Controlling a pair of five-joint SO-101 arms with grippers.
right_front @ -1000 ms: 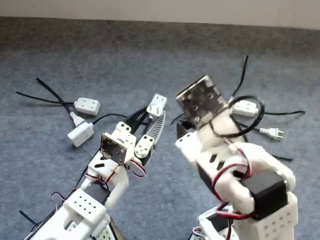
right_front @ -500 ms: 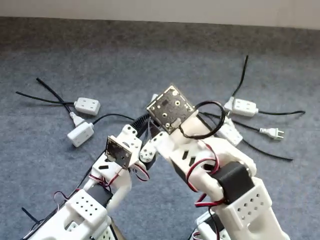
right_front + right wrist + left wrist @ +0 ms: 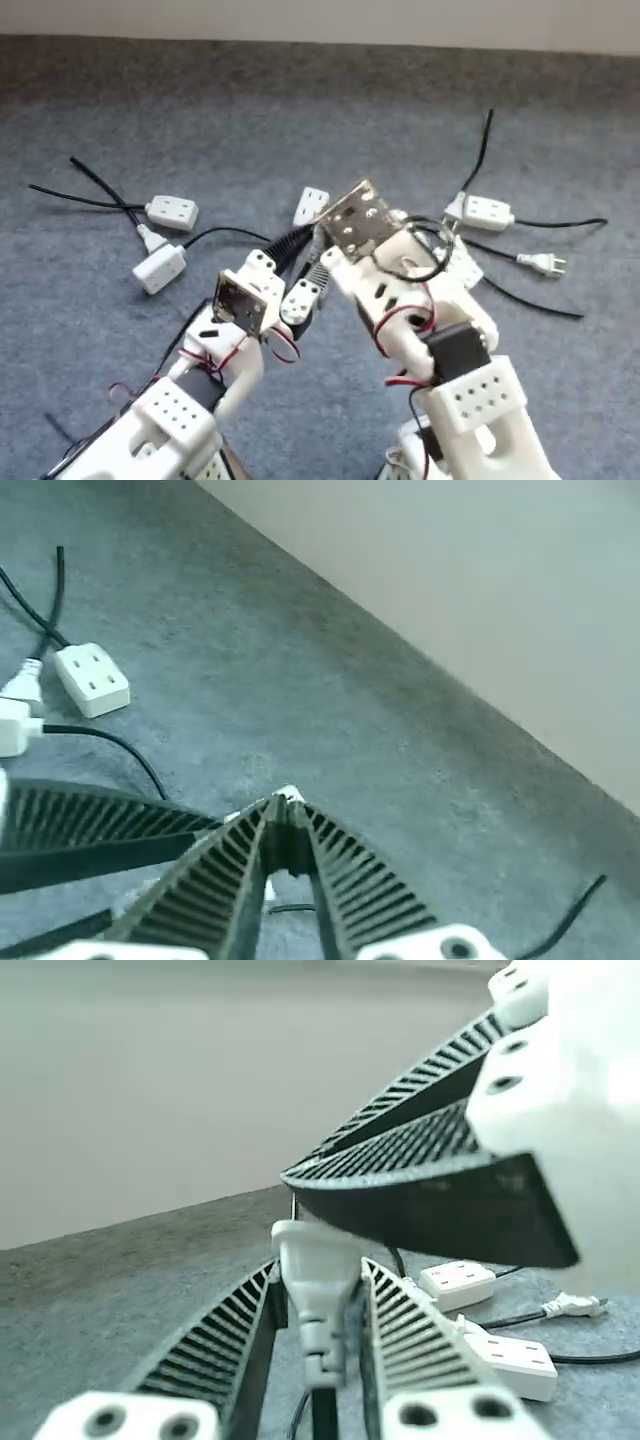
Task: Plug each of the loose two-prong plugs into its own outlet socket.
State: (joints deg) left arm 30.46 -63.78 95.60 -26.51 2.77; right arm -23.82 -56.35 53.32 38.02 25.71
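In the left wrist view my left gripper (image 3: 320, 1268) is shut on a white two-prong plug (image 3: 312, 1300), whose black cable hangs down between the ribbed fingers. Just above the plug, the black fingers (image 3: 420, 1155) of my right gripper lie close together. In the right wrist view my right gripper (image 3: 285, 818) is shut, its tips meeting with nothing clearly held. In the high view the right arm (image 3: 362, 222) leans over the left gripper (image 3: 298, 252) at mid-table. A white outlet socket (image 3: 311, 205) lies just beyond them.
Two more sockets (image 3: 172, 211) (image 3: 160, 268) lie at the left, with a plug (image 3: 148, 238) between them. Another socket (image 3: 488, 212) and a loose plug (image 3: 545, 264) lie at the right. Black cables trail across the grey carpet on both sides.
The right arm has swung left and come down from its raised pose, bringing its gripper over the left gripper's tips. The left arm has barely shifted.
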